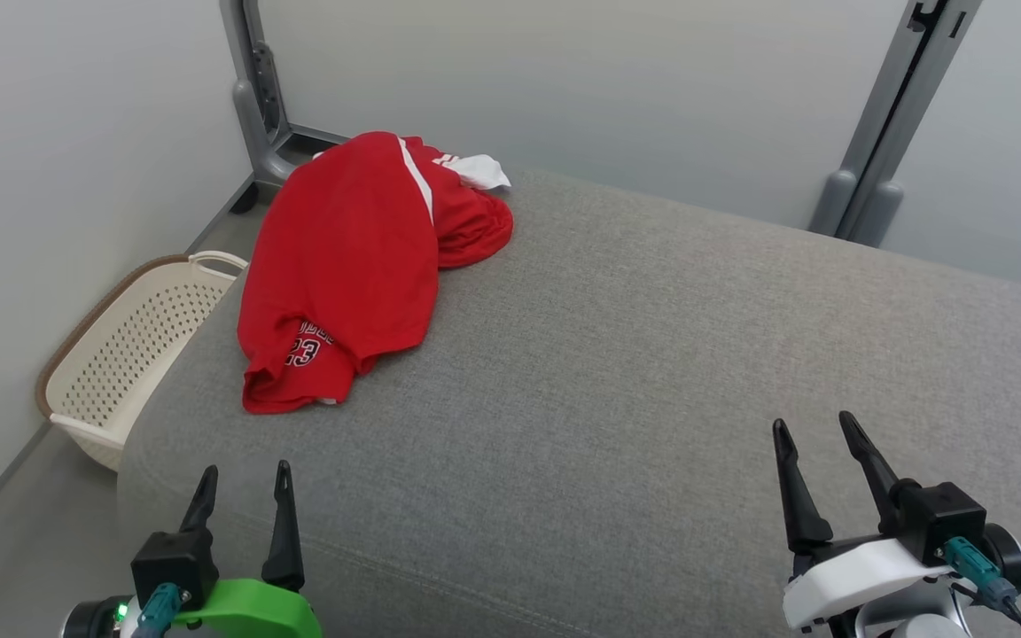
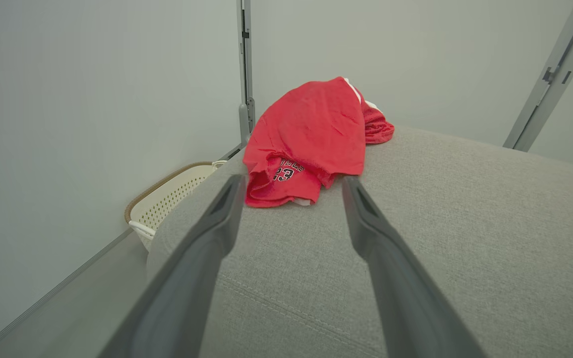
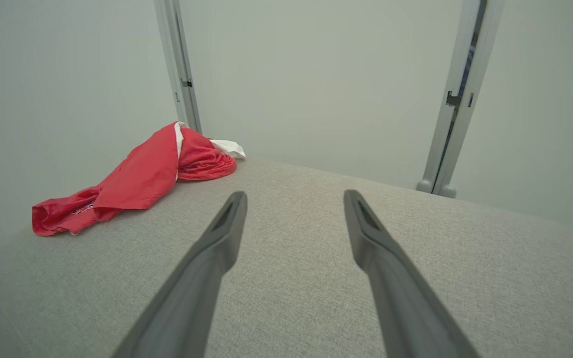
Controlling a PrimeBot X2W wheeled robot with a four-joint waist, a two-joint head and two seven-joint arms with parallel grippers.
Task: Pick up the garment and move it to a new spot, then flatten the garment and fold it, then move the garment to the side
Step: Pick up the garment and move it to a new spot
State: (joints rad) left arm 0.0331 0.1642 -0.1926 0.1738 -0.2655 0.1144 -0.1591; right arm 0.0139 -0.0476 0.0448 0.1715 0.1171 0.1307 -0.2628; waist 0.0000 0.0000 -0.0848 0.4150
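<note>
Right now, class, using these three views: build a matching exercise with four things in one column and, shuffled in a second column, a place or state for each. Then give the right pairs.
Column one
1. red garment
2. cream basket
3. left gripper
4. right gripper

Column two
A. on the floor, left of the grey cushion
B. open, at the lower right of the head view
C. crumpled on the cushion's far left part
D. open, at the lower left of the head view

Pairs: 1-C, 2-A, 3-D, 4-B
</note>
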